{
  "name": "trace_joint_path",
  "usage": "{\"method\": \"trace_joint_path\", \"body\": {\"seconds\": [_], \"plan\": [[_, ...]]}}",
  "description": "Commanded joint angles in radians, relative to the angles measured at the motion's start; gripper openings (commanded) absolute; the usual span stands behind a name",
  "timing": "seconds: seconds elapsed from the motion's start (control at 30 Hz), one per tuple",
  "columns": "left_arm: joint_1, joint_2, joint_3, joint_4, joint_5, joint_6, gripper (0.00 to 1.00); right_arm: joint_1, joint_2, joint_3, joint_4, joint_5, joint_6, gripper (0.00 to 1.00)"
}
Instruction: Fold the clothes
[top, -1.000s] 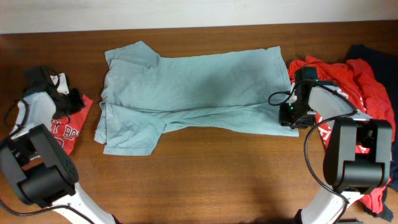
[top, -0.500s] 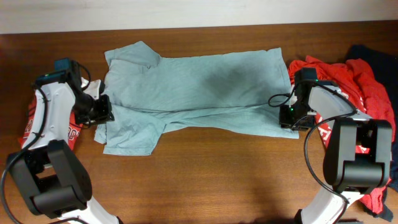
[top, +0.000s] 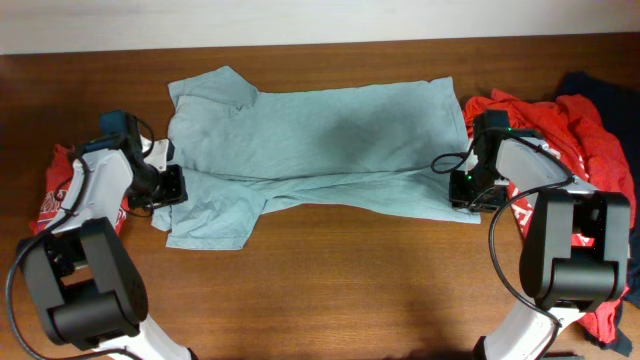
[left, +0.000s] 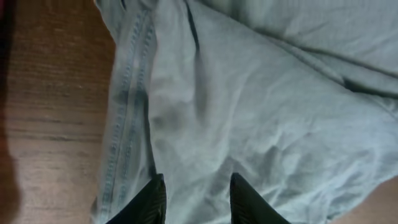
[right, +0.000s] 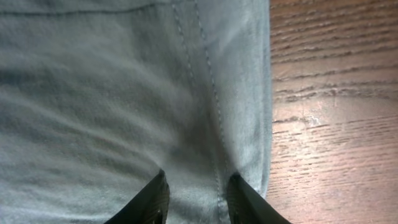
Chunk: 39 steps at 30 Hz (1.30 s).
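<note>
A pale grey-blue T-shirt (top: 320, 140) lies spread across the wooden table, neck end to the left and hem to the right. My left gripper (top: 168, 186) is at its lower left sleeve. In the left wrist view its jaws (left: 196, 180) stand apart over the sleeve cloth (left: 261, 93), just right of the stitched edge. My right gripper (top: 462, 188) is at the hem's lower right corner. In the right wrist view that gripper (right: 196, 177) is open, its two fingers straddling the hem seam of the shirt (right: 93, 93).
A red shirt with white lettering (top: 58, 190) lies at the left edge beside my left arm. A heap of red shirts (top: 590, 140) and a dark navy one (top: 600, 85) sits at the right. Bare wood (top: 340, 280) fills the front.
My left arm has swung right, from the red shirt at the left edge onto the grey-blue shirt's sleeve, and its jaws have opened. The right arm has stayed put.
</note>
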Motion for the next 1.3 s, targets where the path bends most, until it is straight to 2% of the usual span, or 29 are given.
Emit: {"method": "trace_joint_path", "body": {"seconds": [0.0, 0.1, 0.3, 0.57, 0.6, 0.63, 0.83, 1.07, 1.27], "plan": [[0.002, 0.010, -0.010, 0.014, -0.027, 0.027, 0.34, -0.003, 0.011, -0.011, -0.013, 0.013, 0.007, 0.36], [0.002, 0.010, -0.010, 0.019, -0.071, 0.027, 0.34, -0.003, 0.011, -0.011, -0.014, 0.013, 0.007, 0.36], [0.001, 0.024, -0.020, 0.016, -0.066, 0.023, 0.34, -0.003, 0.011, -0.011, -0.014, 0.013, 0.007, 0.36], [0.001, 0.090, -0.078, 0.032, 0.011, 0.023, 0.33, -0.003, 0.011, -0.011, -0.014, 0.013, 0.007, 0.36], [0.001, 0.092, -0.078, 0.032, 0.012, 0.023, 0.29, -0.003, 0.011, -0.011, -0.014, 0.013, 0.007, 0.36], [0.002, 0.092, -0.077, 0.034, 0.016, 0.024, 0.21, -0.003, 0.011, -0.011, -0.014, 0.013, 0.007, 0.36], [0.002, 0.092, -0.062, 0.028, 0.018, 0.024, 0.13, -0.003, 0.011, -0.011, -0.014, 0.013, 0.007, 0.36], [0.002, 0.090, 0.123, -0.098, 0.011, 0.024, 0.01, -0.003, 0.011, -0.011, -0.014, 0.013, 0.007, 0.36], [0.003, 0.090, 0.301, -0.130, 0.062, 0.023, 0.01, -0.003, 0.011, -0.011, -0.014, 0.013, 0.007, 0.36]]}}
